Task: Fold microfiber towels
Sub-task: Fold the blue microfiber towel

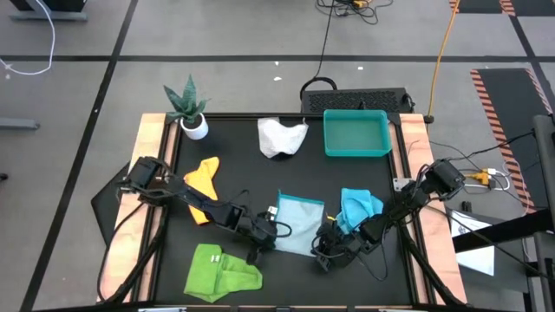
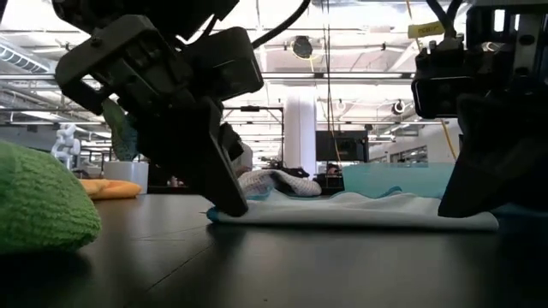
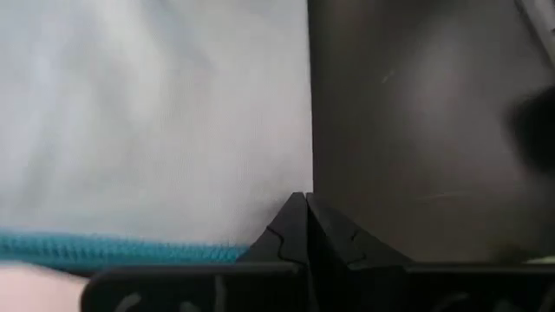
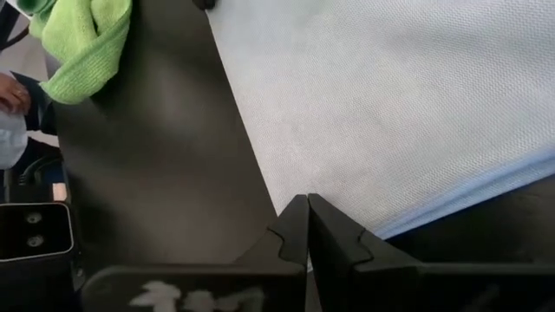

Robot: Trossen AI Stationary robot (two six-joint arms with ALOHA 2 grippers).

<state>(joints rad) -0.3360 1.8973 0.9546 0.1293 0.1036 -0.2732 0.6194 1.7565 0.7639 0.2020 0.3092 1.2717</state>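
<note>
The light blue towel (image 1: 302, 222) lies spread flat in the middle of the table. My left gripper (image 1: 263, 232) is shut at its near left corner, my right gripper (image 1: 326, 250) shut at its near right corner. The low view shows the towel (image 2: 351, 210) stretched low between the left gripper (image 2: 224, 204) and the right gripper (image 2: 467, 204). A turquoise towel (image 1: 358, 208) lies bunched beside the right arm. A yellow-orange towel (image 1: 204, 180) lies at the left, a lime green one (image 1: 221, 270) crumpled near the front, and a white one (image 1: 282, 137) crumpled at the back. My left gripper pinches the towel's near left corner (image 3: 260, 221) between its two fingers, slanting down from the table's left. The corner lies on the table. My right gripper pinches the near right corner (image 4: 299, 178), slanting down from the right; its fingers hide the very tip. The towel lies flat.
A teal plastic tray (image 1: 355, 152) stands at the back right and a potted plant (image 1: 189, 108) at the back left corner. The lime green towel (image 4: 82, 43) lies close to the left arm. Bare black table shows near the front, between the green towel and the right gripper.
</note>
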